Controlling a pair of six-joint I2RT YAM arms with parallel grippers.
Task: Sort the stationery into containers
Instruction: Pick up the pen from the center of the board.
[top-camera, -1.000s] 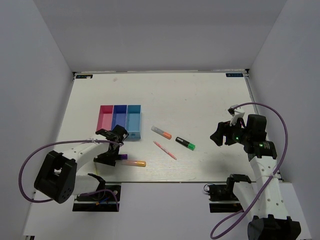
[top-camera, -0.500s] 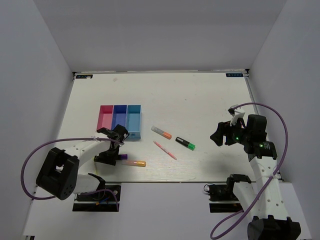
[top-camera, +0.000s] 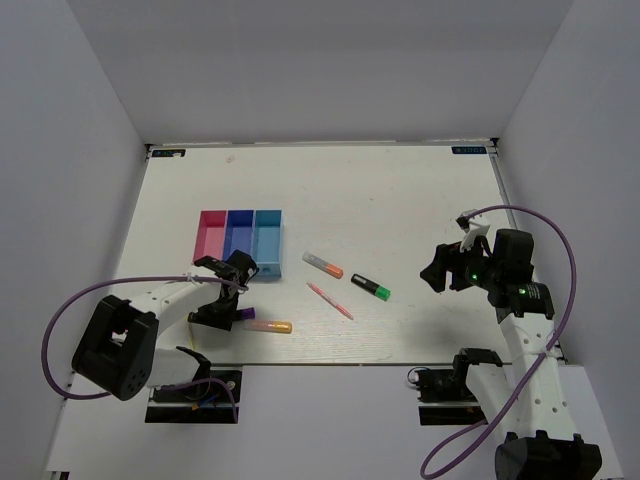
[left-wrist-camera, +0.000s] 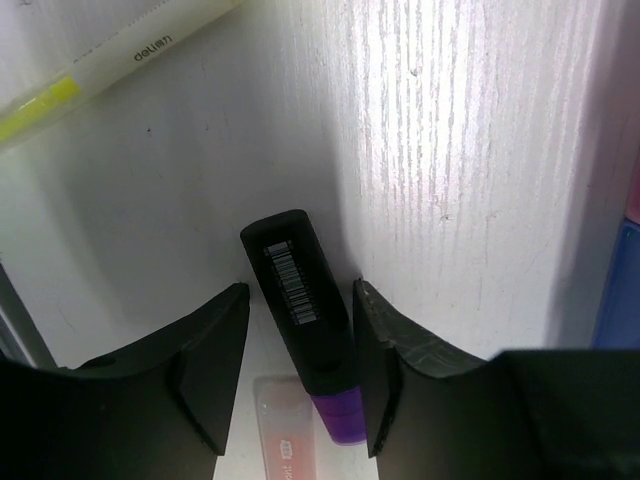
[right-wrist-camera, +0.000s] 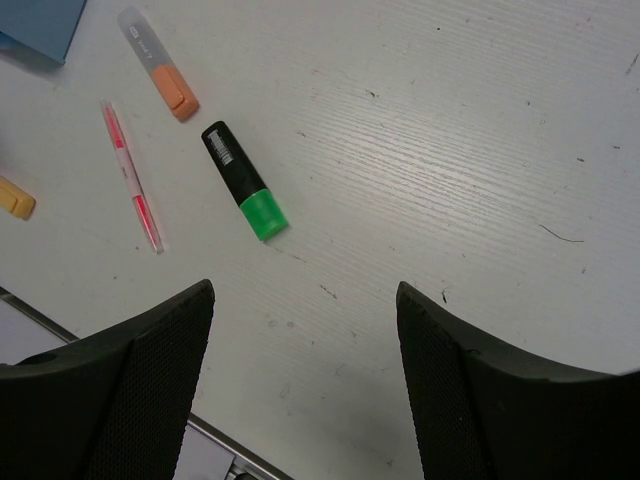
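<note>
**Step in hand (judged):** left arm picking up the purple-capped marker (left-wrist-camera: 297, 300).

**Left wrist view:**
- The marker lies flat on the surface (left-wrist-camera: 470, 150), centre-bottom of frame.
- Its long axis runs nearly top to bottom, leaning slightly to the upper left. The black barcoded body is toward the top and the purple cap toward the bottom edge.
- The left hand (left-wrist-camera: 300, 290) straddles it, about half wide, not clamped.
- The finger on the right of the frame touches or all but touches the barrel. The finger on the left stands apart, with a strip of white surface between.
- The axis lies along the gap and across the closing direction, which looks good for a pinch on the barrel.

**Top view:**
- Hand and marker sit at lower left, just below the tray (top-camera: 268, 274).
- The carry should therefore be short, toward frame-up.

**Right hand (right-wrist-camera: 303, 295):**
- It is wide, with nothing between the fingers, and appears raised off the surface.
- The black-and-green highlighter (right-wrist-camera: 243, 180) lies to the upper left in its wrist frame, well apart from the hand. Its axis is diagonal, with the green cap toward the lower right.

**Judgement:** the left arm is nearer the purple-capped marker and the right arm is nearer the highlighter.
</note>
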